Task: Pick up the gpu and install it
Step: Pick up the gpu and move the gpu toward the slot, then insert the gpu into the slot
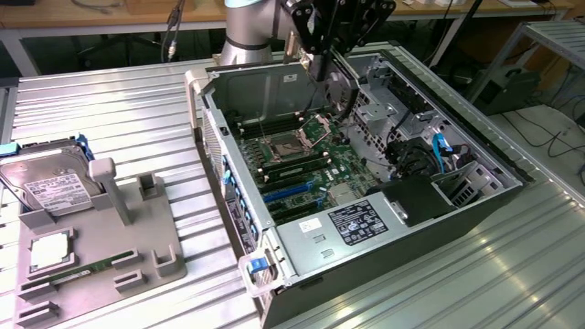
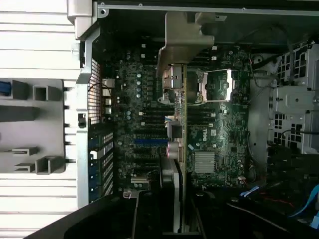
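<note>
Above the open black metal computer tower (image 1: 439, 226), clamped between the fingers of the dark robot gripper (image 1: 320, 49): the gpu card (image 1: 322, 72) with a dark fan shroud and a pale metal bracket. Hangs upright, clear of the green motherboard (image 1: 306, 171), seated in no slot. Appears edge-on in the wrist view, gpu card (image 2: 182, 124) crossing over the board's connectors. To the exterior view's left, on the ribbed metal table (image 1: 119, 103): a grey moulded parts holder (image 1: 101, 260) bearing a silver hard drive with white label (image 1: 55, 188).
</note>
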{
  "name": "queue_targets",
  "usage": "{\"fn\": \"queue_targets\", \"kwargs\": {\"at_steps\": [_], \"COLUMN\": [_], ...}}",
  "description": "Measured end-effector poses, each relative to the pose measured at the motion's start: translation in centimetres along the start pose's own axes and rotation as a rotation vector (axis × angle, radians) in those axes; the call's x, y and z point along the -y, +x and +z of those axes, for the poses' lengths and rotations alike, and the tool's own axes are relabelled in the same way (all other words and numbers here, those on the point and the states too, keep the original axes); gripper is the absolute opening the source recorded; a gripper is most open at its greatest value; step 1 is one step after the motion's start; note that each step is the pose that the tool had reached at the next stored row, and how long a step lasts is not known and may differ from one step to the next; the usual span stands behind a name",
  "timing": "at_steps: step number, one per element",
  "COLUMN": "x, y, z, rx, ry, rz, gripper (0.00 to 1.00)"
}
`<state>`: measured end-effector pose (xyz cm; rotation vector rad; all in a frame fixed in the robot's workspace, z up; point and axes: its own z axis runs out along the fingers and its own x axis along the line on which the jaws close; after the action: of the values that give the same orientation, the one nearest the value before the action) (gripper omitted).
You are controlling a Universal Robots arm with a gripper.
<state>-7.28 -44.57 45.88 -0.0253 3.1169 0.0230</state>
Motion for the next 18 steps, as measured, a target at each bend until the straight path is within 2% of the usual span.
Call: {"fn": "queue_targets", "kwargs": {"at_steps": [1,6,8,12,14,16,18], "x": [0.03,0.04,0.03,0.03,0.03,0.03,0.03], "y": [-1.96,-2.20,-2.19,-2.20,-2.20,-2.20,-2.20], "z": [0.07,0.09,0.09,0.09,0.09,0.09,0.09], "rx": [0.0000,0.0000,-0.0003,-0.0012,-0.0022,-0.0028,-0.0040], "ry": [0.0000,0.0002,-0.0002,-0.0018,-0.0035,-0.0046,-0.0066], "rz": [-0.001,-0.001,-0.019,-0.082,-0.151,-0.195,-0.278], "gripper": [0.28,0.28,0.28,0.28,0.28,0.28,0.28]}}
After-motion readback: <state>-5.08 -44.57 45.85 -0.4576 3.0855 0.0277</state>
